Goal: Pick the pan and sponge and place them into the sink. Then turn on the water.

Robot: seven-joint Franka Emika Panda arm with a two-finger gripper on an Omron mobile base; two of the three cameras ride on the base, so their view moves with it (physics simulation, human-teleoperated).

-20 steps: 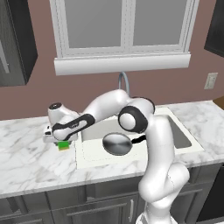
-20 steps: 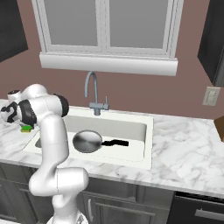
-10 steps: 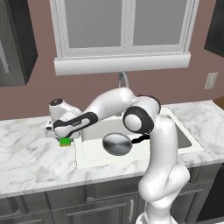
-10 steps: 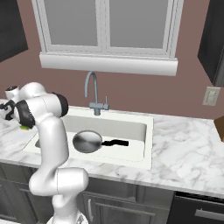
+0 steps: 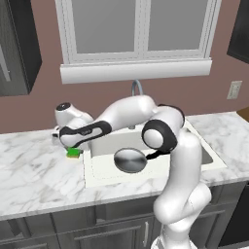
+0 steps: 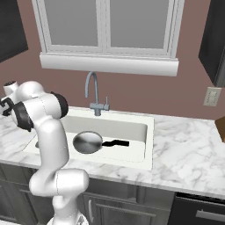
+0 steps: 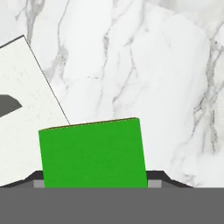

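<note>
Hand view has the small bright green rectangular sponge (image 7: 92, 153) sitting right at the bottom between my fingertips, lifted off the white marble counter (image 7: 148, 65), with the raised white rim of the sink (image 7: 22, 109) just off to one side. From the left base view I've got the arm stretched way over to the left, hand (image 5: 72, 146) pointing down right above the sponge (image 5: 73, 153), which hangs just beside the basin's left edge. That reach makes sense: the sponge is the last thing outside the wide white rectangular sink (image 6: 145, 145).

The small round shiny metal pan with the thin black handle (image 6: 88, 143) is already lying in the basin, so that half looks done. The tall grey gooseneck faucet (image 6: 94, 94) isn't running, so that's for later.

The fingers are closed on either side of the sponge, holding it.

Compared with a second ago, the hand has come up a bit and is holding the sponge. The sponge itself has moved up with the hand, and the pan is in the same spot. My guess is I'm right at the lift step.
</note>
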